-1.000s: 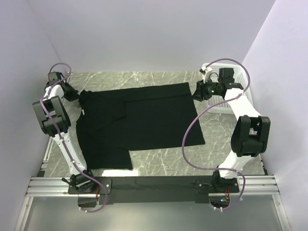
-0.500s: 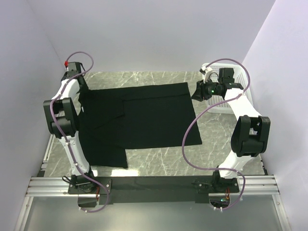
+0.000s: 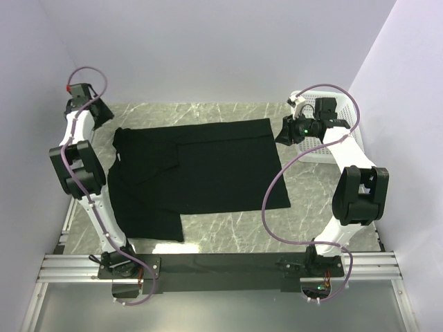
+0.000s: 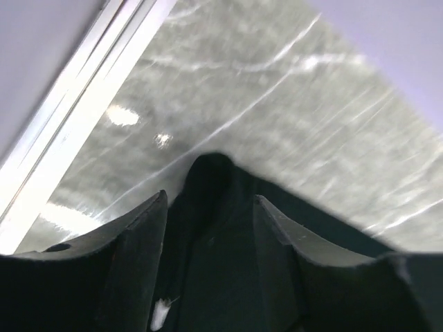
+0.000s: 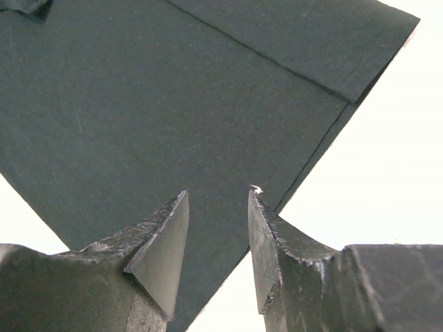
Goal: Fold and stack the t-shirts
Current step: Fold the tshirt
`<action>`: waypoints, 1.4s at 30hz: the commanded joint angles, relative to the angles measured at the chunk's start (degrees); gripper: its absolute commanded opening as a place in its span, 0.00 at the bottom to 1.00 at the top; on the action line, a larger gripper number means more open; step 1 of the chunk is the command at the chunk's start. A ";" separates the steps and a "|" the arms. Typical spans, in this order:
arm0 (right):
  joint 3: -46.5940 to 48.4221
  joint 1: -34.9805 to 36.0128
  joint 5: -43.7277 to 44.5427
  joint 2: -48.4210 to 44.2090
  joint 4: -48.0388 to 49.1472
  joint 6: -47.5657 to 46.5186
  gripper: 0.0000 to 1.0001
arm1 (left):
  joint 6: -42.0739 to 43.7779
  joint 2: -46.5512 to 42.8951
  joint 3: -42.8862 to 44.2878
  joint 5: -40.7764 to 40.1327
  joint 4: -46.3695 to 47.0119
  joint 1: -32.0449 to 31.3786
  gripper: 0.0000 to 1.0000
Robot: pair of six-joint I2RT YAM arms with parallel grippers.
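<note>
A black t-shirt [image 3: 208,166] lies spread flat on the marble table, with a fold line running across its upper left part. My left gripper [image 3: 103,115] hovers at the shirt's far left corner. In the left wrist view this gripper [image 4: 210,200] is open, with the shirt's bunched corner [image 4: 211,169] lying between and beyond the fingers. My right gripper [image 3: 282,134] hangs over the shirt's far right corner. In the right wrist view it [image 5: 217,194] is open and holds nothing, with the shirt's folded edge [image 5: 325,83] below it.
A white perforated basket [image 3: 313,150] stands at the far right, partly behind the right arm. Pale walls close in on the left, back and right. A metal rail [image 4: 83,117] runs along the table's left edge. Bare marble [image 3: 235,232] shows in front of the shirt.
My left gripper has opened and let go of the shirt's far left corner, then drawn back up and to the left. The shirt's left side has settled. The right arm has not moved.
</note>
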 commanded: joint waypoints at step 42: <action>5.17 1.14 -0.26 3.56 -1.15 -0.48 0.47 | -6.84 12.69 10.68 5.59 2.13 0.92 0.08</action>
